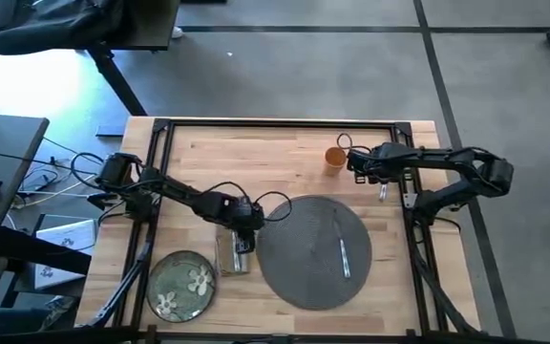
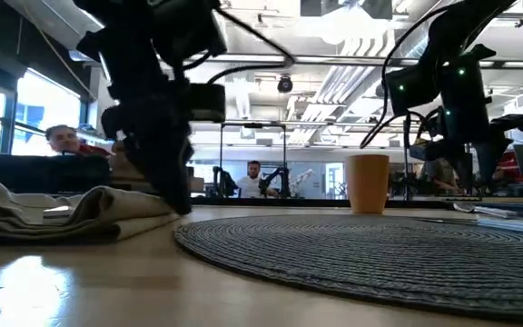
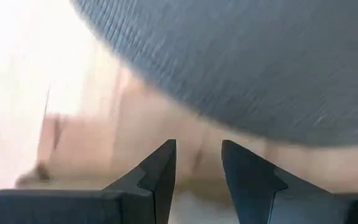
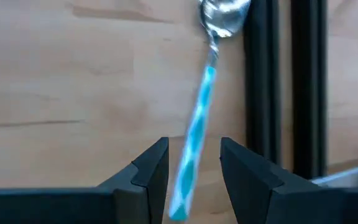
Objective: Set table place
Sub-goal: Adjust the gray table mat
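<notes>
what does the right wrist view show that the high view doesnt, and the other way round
Only the right wrist view shows the spoon's blue-and-white handle between the open fingers. Only the high view shows the layout: green plate, round placemat with a utensil on it, orange cup, napkin under the left gripper. Both show the right gripper over the light-wood table.

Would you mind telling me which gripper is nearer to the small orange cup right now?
The right. The right gripper is just beside the orange cup at the table's far edge, over a spoon. The left gripper is across the table, over the napkin beside the placemat.
</notes>
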